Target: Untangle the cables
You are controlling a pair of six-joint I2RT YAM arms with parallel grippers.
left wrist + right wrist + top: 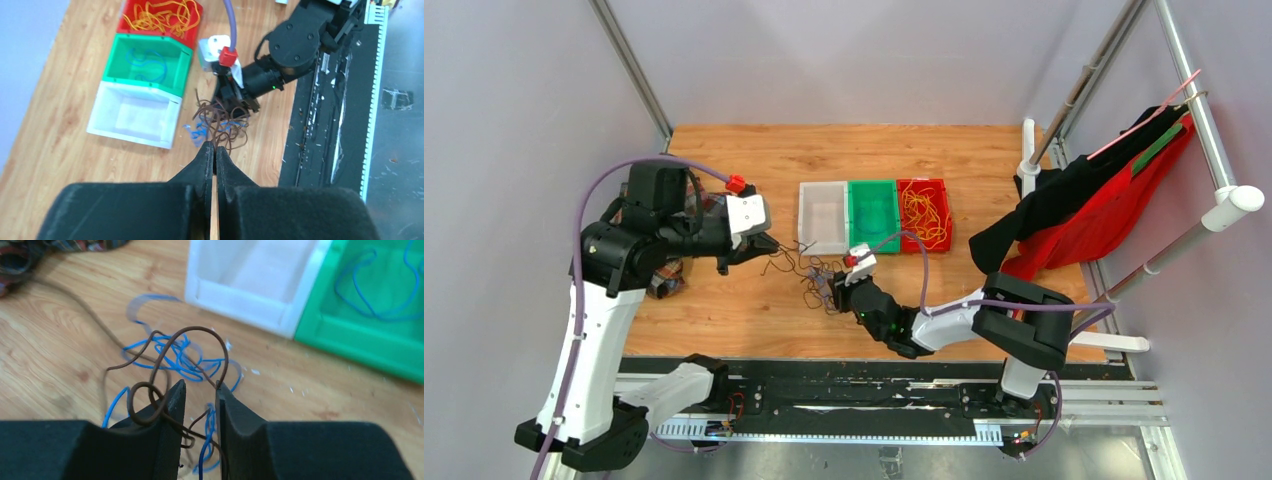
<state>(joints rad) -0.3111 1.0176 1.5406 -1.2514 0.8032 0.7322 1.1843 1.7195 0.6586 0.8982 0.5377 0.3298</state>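
Observation:
A tangle of brown and blue cables (821,277) lies on the wooden table in front of the bins; it also shows in the left wrist view (220,121) and the right wrist view (175,352). My left gripper (762,246) is left of the tangle, its jaws shut (215,148) on a brown strand that runs to the tangle. My right gripper (837,292) sits in the tangle from the near side. Its jaws (200,390) stand a little apart, with brown and blue strands running through the gap and a brown loop hooked over the left finger (172,400).
Three bins stand in a row behind the tangle: white (822,215), green (873,190) holding blue cables (145,60), and red (946,215) holding yellow cables (924,215). A patterned cloth (667,281) lies under the left arm. Black and red clothes (1074,210) hang on a rack at the right.

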